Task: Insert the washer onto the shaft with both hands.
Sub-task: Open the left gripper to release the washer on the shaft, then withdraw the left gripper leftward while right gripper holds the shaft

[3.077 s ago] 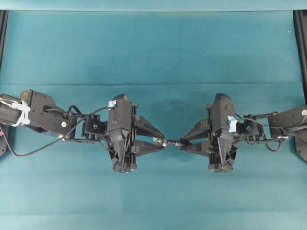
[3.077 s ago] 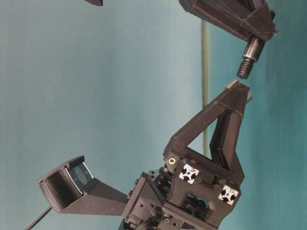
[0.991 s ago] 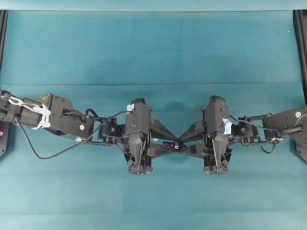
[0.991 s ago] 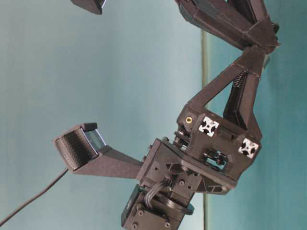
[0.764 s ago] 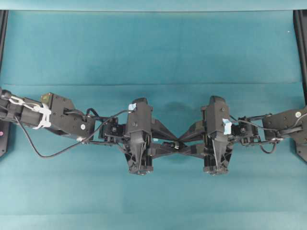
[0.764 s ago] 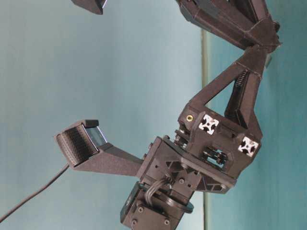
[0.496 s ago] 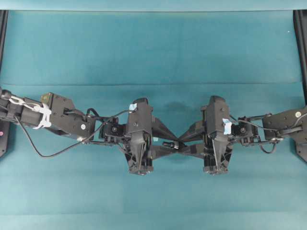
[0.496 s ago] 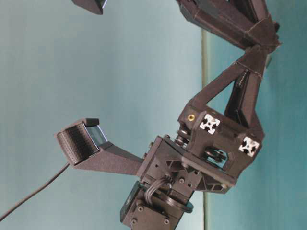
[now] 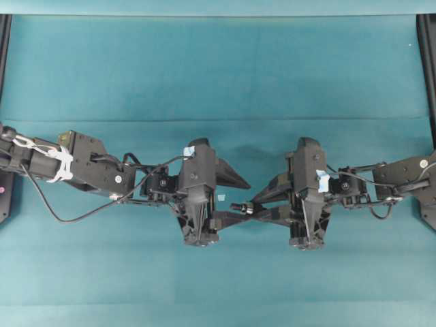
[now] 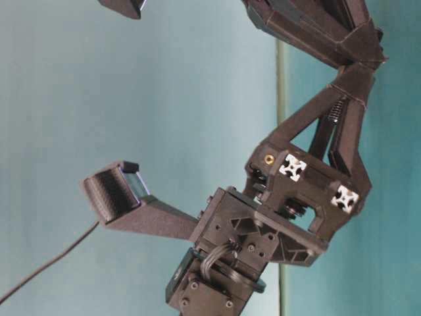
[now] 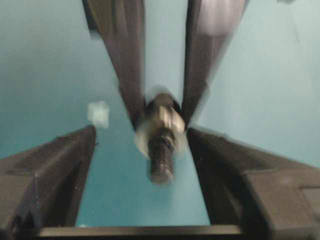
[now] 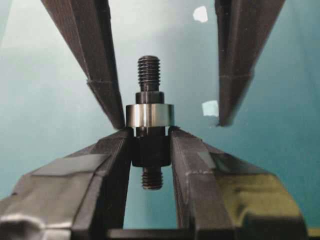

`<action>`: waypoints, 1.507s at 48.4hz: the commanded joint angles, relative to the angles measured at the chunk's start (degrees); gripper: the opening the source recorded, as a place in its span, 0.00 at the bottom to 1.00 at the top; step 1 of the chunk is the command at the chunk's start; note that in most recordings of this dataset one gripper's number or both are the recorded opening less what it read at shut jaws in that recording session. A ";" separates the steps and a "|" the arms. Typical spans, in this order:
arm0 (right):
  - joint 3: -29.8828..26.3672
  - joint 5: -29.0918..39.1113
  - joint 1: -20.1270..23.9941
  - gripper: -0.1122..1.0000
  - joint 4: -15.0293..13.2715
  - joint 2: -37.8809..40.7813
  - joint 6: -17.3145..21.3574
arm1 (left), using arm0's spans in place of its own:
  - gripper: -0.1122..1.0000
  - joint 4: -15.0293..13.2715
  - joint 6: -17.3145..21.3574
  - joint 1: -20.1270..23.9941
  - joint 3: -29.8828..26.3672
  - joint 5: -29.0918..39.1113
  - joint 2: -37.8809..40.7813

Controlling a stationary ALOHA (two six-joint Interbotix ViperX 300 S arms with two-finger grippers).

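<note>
At centre frame overhead, the right gripper [image 9: 253,206] reaches level leftward, clamped on the shaft [image 12: 149,122], which carries the washer [image 12: 149,115] just above its fingertips. The left gripper [image 9: 235,199] faces it, jaws spread wide either side, touching neither part.

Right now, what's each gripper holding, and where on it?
Right gripper clamps the shaft by its thick middle, with the washer seated on it just above the fingertips. Left gripper is open, holding nothing.
</note>
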 commanded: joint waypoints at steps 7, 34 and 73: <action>-0.26 -0.35 0.00 0.10 0.00 -0.53 0.26 | 0.83 0.09 0.09 -0.18 0.53 0.62 -4.39; 0.00 -0.35 -0.09 0.10 -0.09 -0.53 0.26 | 0.82 0.09 0.09 -0.62 10.20 10.99 -17.67; -0.09 -0.35 -0.09 0.10 -0.09 -0.53 0.35 | 0.82 0.09 0.26 -0.62 14.59 16.08 -22.32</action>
